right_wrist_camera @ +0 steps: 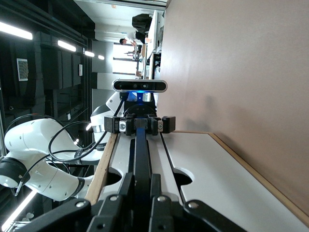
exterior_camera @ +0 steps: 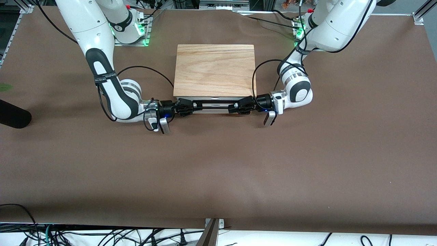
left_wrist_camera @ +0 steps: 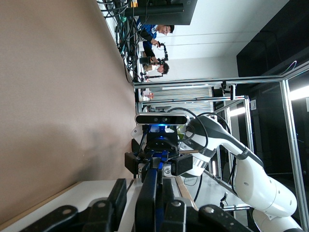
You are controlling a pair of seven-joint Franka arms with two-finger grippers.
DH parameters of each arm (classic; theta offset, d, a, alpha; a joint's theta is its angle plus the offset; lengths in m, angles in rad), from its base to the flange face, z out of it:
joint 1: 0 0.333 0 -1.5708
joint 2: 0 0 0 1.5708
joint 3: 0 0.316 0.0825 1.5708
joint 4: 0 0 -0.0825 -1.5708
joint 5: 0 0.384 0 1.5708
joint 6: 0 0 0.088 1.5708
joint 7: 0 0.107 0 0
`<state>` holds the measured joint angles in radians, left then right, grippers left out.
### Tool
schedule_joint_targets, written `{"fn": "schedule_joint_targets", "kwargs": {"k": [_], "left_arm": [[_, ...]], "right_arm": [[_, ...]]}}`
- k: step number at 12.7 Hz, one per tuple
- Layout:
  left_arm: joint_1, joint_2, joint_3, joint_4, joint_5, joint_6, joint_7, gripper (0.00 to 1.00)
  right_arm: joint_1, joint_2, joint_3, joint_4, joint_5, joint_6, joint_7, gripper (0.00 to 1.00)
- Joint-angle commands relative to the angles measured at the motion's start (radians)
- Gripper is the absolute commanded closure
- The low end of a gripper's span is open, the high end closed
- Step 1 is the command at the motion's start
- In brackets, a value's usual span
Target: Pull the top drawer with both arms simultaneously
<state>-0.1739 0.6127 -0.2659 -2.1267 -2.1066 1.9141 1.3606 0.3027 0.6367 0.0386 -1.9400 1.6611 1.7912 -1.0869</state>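
the top drawer [exterior_camera: 214, 106] sits barely open under the wooden-topped box [exterior_camera: 214, 70] mid-tabletop [exterior_camera: 218, 164]. the right gripper [exterior_camera: 186, 106] has fingers clamped on its black bar handle [exterior_camera: 212, 103] and the left gripper is closing on it, one at each end. stiff and light, it should slide if pulled evenly.

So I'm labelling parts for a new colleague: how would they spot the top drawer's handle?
Find the wooden-topped box mid-table. On its front, facing the front camera, a long black bar handle spans the top drawer. Unlike anything nearby, the right gripper clamps one end and the left gripper is closing on the other.
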Motion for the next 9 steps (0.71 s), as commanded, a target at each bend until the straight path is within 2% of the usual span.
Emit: {"fn": "schedule_joint_targets", "kwargs": {"k": [1, 4, 5, 6, 7, 9], "left_arm": [[-0.010, -0.080, -0.044, -0.150, -0.006, -0.017, 0.052, 0.78], [-0.010, -0.076, -0.044, -0.153, -0.001, -0.017, 0.055, 0.79], [-0.010, -0.071, -0.044, -0.153, 0.002, -0.015, 0.055, 0.85], [-0.012, -0.065, -0.042, -0.153, 0.005, -0.014, 0.057, 0.96], [-0.012, -0.065, -0.042, -0.153, 0.008, -0.009, 0.060, 1.00], [-0.012, -0.060, -0.041, -0.153, 0.008, -0.007, 0.075, 1.00]], "right_arm": [[0.003, -0.026, -0.009, -0.010, -0.009, 0.005, 0.002, 1.00], [0.001, -0.026, -0.009, -0.008, -0.009, 0.005, 0.002, 1.00], [-0.002, -0.026, -0.009, -0.008, -0.009, 0.005, -0.001, 1.00], [-0.004, -0.026, -0.009, -0.001, -0.011, 0.001, 0.001, 1.00], [-0.007, -0.026, -0.009, 0.004, -0.009, -0.003, 0.004, 1.00], [-0.008, -0.026, -0.009, 0.006, -0.009, -0.003, 0.010, 1.00]]}}
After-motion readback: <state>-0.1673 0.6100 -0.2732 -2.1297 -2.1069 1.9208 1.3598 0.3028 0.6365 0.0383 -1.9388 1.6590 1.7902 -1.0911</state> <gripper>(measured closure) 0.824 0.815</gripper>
